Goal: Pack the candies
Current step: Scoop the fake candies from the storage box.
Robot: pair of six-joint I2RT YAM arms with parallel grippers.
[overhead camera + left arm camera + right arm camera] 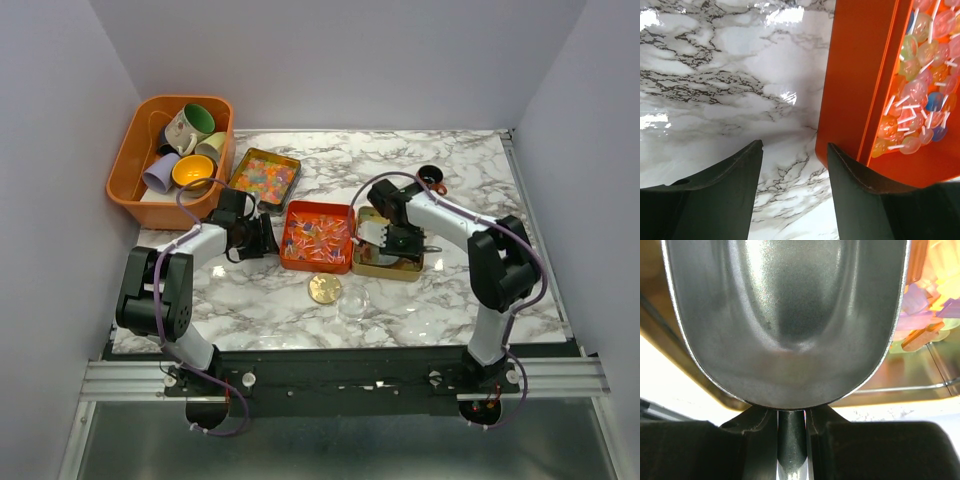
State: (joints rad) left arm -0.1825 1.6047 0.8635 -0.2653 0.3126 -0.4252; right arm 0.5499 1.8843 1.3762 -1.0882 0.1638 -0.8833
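Left gripper (795,150) spread, empty, beside orange tray (855,75) of candies (920,90). Right gripper (791,415) pinches scoop (785,315) handle over gold tin (385,272).

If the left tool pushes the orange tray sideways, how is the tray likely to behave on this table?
The orange tray would probably slide, not tip: it looks low and wide, and the marble table looks glossy. Its straight walls suggest it is stiff. The candies lie loose inside, so they may shift on a sudden push.

Pale walls (330,60) enclose a glossy marble table (440,300) (grey-veined), aluminium rail (560,378) along its near edge.
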